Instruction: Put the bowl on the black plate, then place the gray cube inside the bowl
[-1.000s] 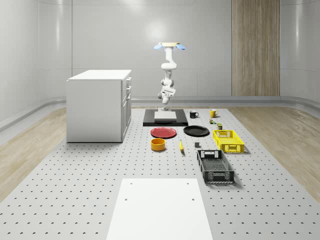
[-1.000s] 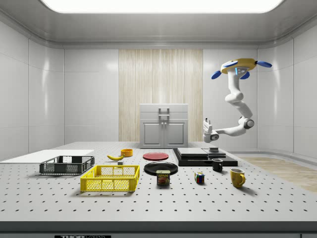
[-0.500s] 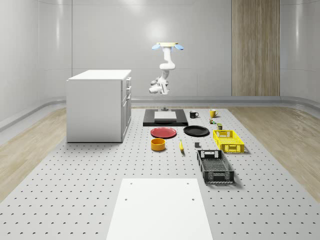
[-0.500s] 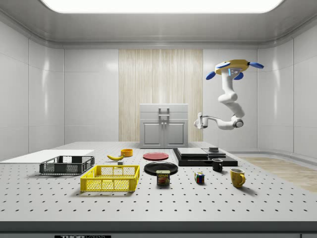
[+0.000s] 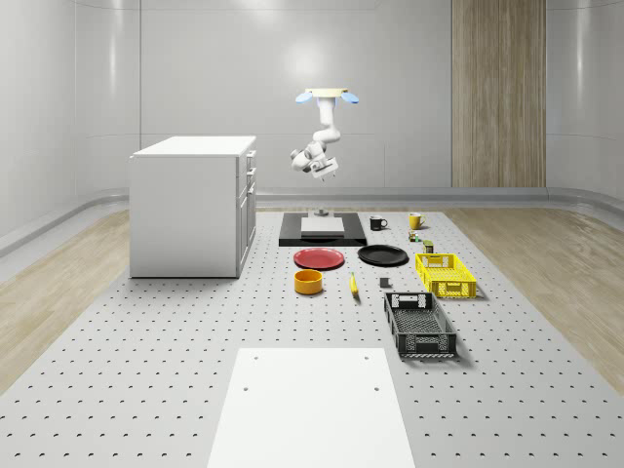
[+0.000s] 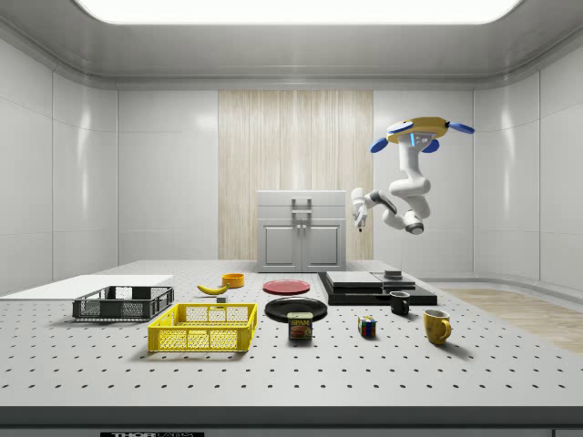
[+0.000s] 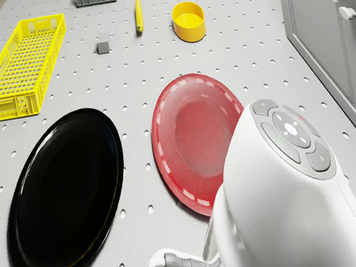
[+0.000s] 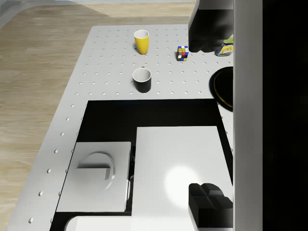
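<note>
Arm (image 6: 401, 193) folded higher since earlier; drone (image 5: 327, 95) hovers above black pad (image 5: 323, 230).

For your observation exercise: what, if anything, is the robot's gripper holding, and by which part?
Nothing is held. The gripper hangs in the air, high above the table, while the bowl and gray cube sit untouched on the table.

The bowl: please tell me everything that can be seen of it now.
The bowl is small, round and yellow-orange, with a glossy, plastic-looking surface, straight walls and an open, empty inside. It stands upright on the perforated table, near the red plate and the banana, apart from both. Nothing touches it besides the table.
</note>
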